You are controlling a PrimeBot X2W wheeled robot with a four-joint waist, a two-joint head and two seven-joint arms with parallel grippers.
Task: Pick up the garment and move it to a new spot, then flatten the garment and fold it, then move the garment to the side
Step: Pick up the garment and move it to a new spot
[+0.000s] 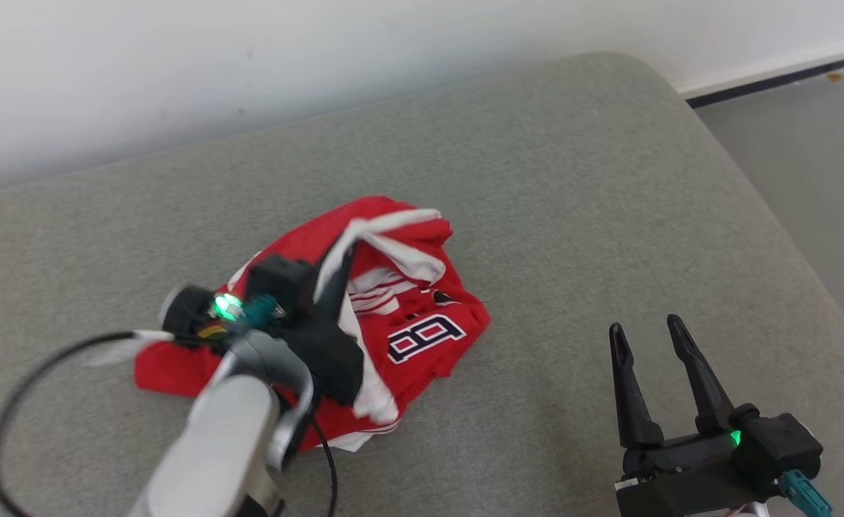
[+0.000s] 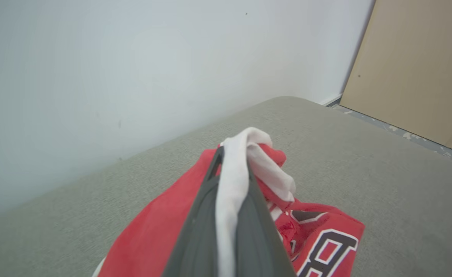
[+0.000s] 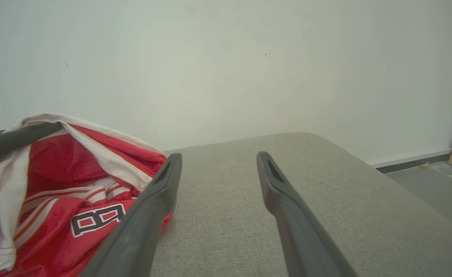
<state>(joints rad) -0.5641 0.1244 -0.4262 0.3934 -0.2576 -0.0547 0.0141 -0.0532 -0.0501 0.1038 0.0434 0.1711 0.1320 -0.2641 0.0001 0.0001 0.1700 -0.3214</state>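
1. Grey cushion [image 1: 608, 179]: the crumpled red garment [image 1: 422, 337] lies left of centre.
2. Left gripper [image 1: 344, 260] is right over it, pinching the white trim [image 2: 229, 192], seemingly lifting it slightly.
3. Right gripper [image 1: 644, 324] hangs spread and empty, well off to the garment's right, so it's the left arm's move.

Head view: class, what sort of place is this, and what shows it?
Probably an indoor room, home or lab unclear: a grey upholstered cushion, like a sofa or bed, against a white wall, with grey floor beside it.
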